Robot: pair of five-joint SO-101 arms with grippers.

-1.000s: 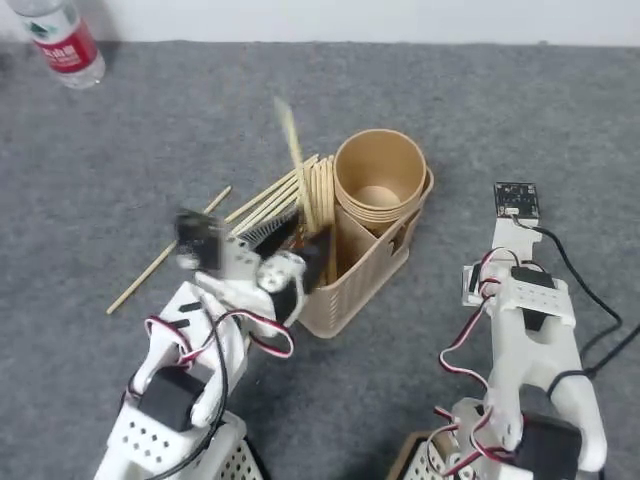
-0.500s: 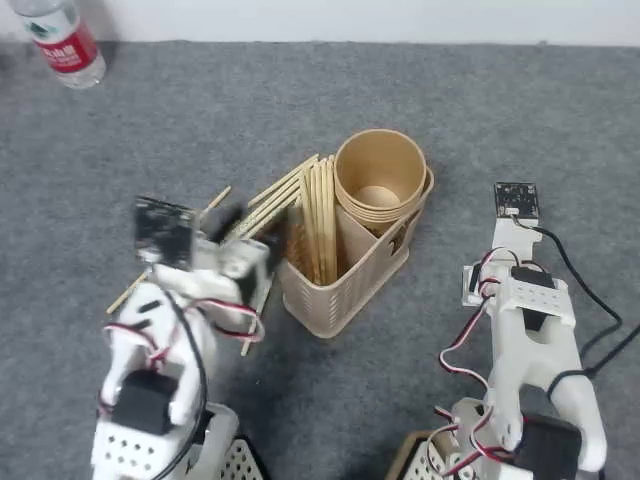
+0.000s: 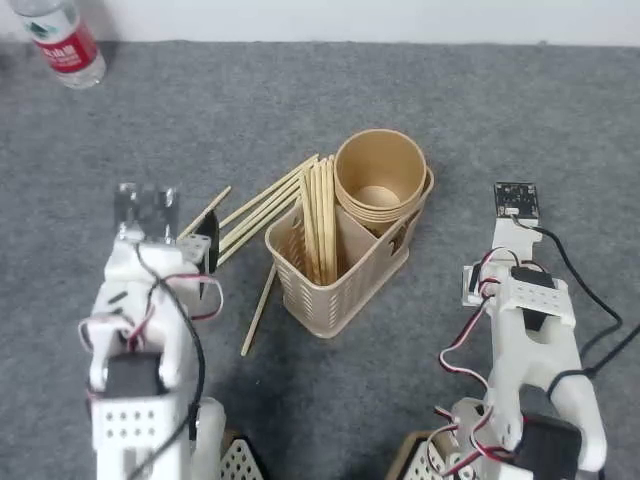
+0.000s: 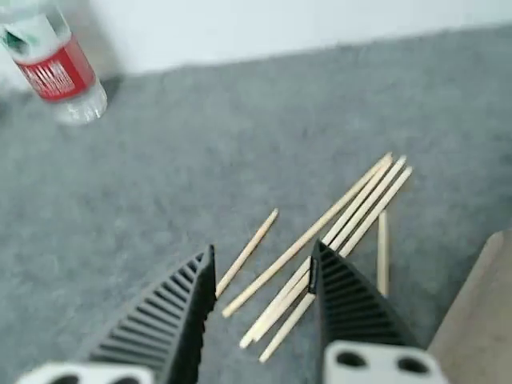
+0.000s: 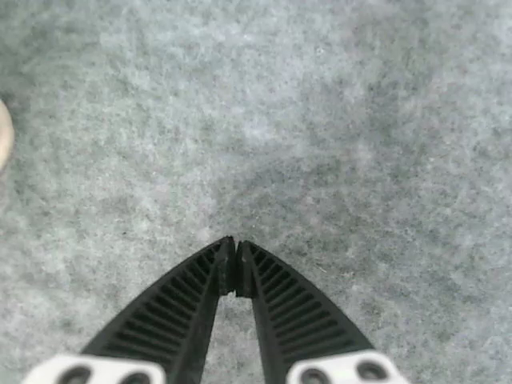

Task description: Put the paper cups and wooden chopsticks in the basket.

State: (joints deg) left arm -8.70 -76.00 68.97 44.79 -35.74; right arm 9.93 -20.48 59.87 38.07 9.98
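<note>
Beige slotted plastic basket point(image 3: 335, 295) sits mid-carpet between the two arms. A nested stack of brown paper cups point(image 3: 380, 180) stands upright in its far compartment, and a bunch of pale wooden chopsticks point(image 3: 320, 215) leans in the near one, tips poking over the rim. More loose wooden chopsticks point(image 3: 255, 212) lie fanned flat on the grey carpet point(image 3: 480, 110) just left of the basket. One single stick point(image 3: 258, 310) lies close along the basket's left side, and another lone stick point(image 4: 250, 250) lies further out, partly under the left arm in the high view. The left gripper point(image 4: 262, 260) hangs over the carpet next to that fan with its black ribbed jaws spread apart and nothing between them. The fanned sticks run just past one fingertip, and a basket corner is at the frame edge in the left wrist view. The right gripper point(image 5: 234, 254) points down at bare carpet to the right of the basket, well apart from it, jaws pressed together at the tips and empty. A clear plastic water bottle with a red label point(image 3: 62, 40) lies at the far left corner by the wall.
</note>
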